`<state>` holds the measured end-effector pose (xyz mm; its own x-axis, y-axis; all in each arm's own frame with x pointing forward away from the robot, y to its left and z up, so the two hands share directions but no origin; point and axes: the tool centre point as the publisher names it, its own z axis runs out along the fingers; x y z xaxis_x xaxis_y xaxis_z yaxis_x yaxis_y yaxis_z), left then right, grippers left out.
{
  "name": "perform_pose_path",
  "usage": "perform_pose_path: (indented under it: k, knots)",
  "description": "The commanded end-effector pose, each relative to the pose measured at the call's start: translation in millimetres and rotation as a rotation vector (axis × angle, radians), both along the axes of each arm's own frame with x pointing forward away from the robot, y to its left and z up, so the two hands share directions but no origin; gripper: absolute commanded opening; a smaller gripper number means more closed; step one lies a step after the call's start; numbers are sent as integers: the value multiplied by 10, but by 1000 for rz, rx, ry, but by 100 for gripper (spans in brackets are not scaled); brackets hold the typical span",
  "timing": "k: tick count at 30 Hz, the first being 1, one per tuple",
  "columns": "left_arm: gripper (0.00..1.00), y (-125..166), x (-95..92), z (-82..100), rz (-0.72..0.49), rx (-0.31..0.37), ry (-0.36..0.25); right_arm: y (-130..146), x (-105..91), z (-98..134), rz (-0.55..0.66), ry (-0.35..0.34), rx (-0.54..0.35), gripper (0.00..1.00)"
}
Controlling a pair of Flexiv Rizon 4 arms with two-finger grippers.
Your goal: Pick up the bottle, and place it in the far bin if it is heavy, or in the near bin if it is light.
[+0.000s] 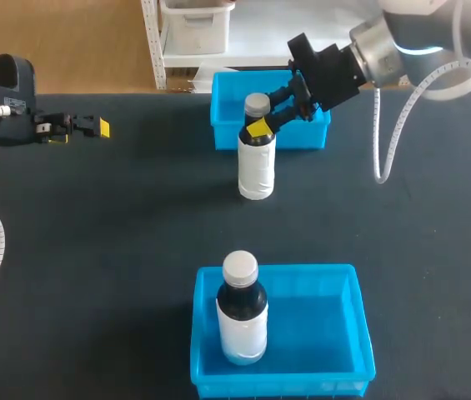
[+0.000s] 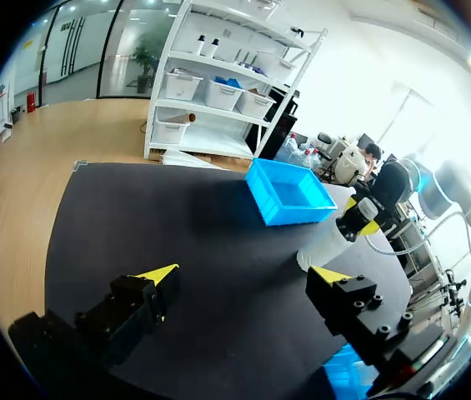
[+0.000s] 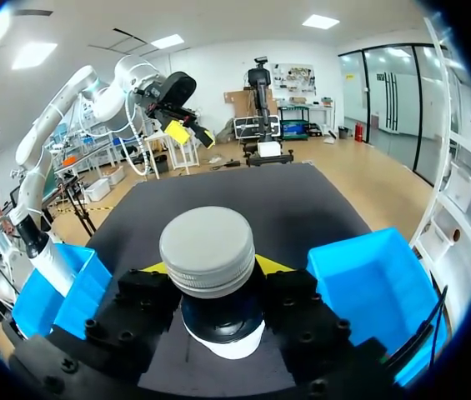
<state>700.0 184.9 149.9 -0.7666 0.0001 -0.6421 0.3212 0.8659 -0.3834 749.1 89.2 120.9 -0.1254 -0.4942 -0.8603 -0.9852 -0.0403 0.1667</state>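
Head: right gripper opens around the neck of the bottle, upright just before the far bin; left wrist: left gripper wide, holding nothing; right wrist: fingers open under the cap on both sides; keep it centred.

Finding: robotics laboratory, test bench.

Grounds: my left arm and my right arm, both industrial units, come in over one black tabletop from opposite sides. A white ribbed hose hangs from the right arm. Two identical blue plastic bins stand as fixtures: the far bin at the tabletop's far edge, the near bin at its near edge.
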Motion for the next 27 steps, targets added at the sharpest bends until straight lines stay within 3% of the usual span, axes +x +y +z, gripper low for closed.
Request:
perform_pose_path:
  k: [1, 2, 3, 7, 16, 27]
  knots:
    - [100, 0, 0, 0, 0, 0, 0, -3, -17, 11, 1, 0, -2, 60]
    - [100, 0, 0, 0, 0, 0, 0, -1, -16, 6, 2, 2, -7, 87]
    - [100, 0, 0, 0, 0, 0, 0, -1, -13, 0, 1, 7, -11, 100]
    - [100, 0, 0, 0, 0, 0, 0, -70, 13, -25, -19, 15, -21, 100]
    - [100, 0, 0, 0, 0, 0, 0, -557, 168, -103, -135, 25, -55, 100]
    - [100, 0, 0, 0, 0, 0, 0, -347, 33, -29, -87, 4, -36, 100]
